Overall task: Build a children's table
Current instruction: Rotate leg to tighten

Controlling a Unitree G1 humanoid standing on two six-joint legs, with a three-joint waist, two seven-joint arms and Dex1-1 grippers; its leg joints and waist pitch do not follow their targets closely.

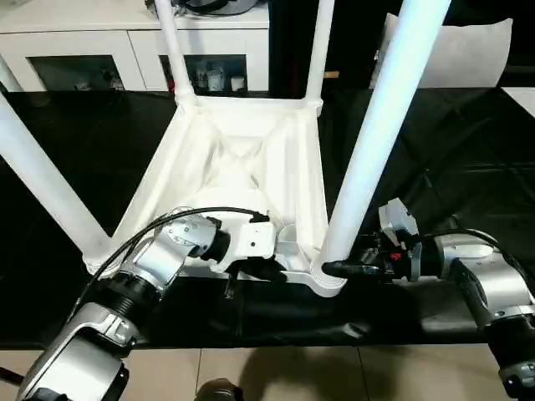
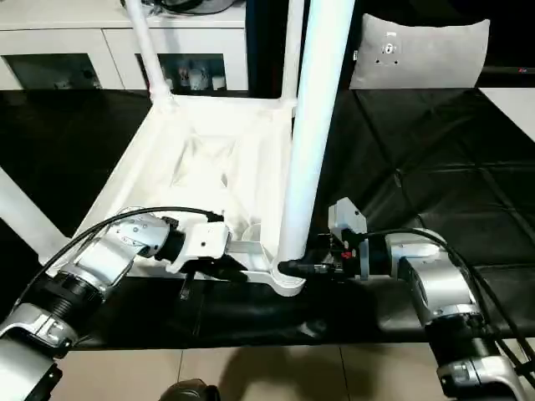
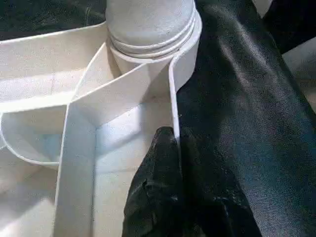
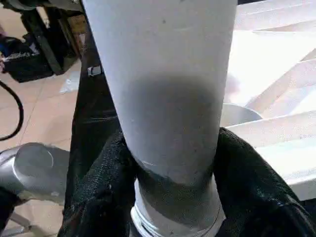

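The right gripper (image 4: pixel 170 197) clasps the leg (image 1: pixel 372 142) near its socket; the left gripper (image 3: pixel 175 163) pinches the table (image 1: pixel 242 150) rim. Turn the leg slowly, straight.

No text, brand, number or sign can be read anywhere. The cushion (image 2: pixel 418 52) carries a small mark too tiny to read.

Upturned children's table (image 1: pixel 251 159) on black cloth (image 1: pixel 451 142), four legs (image 1: pixel 380 125) rising as posts around the ribbed underside. Open room between the posts above the ribs. Near-right corner socket (image 1: pixel 328 280) crowded: right gripper (image 4: pixel 170 197) clasping that leg's base, left gripper (image 3: pixel 175 163) pinching the adjoining rim. Bare cloth to the right. White cabinet (image 1: pixel 100 42) closing off the far side.
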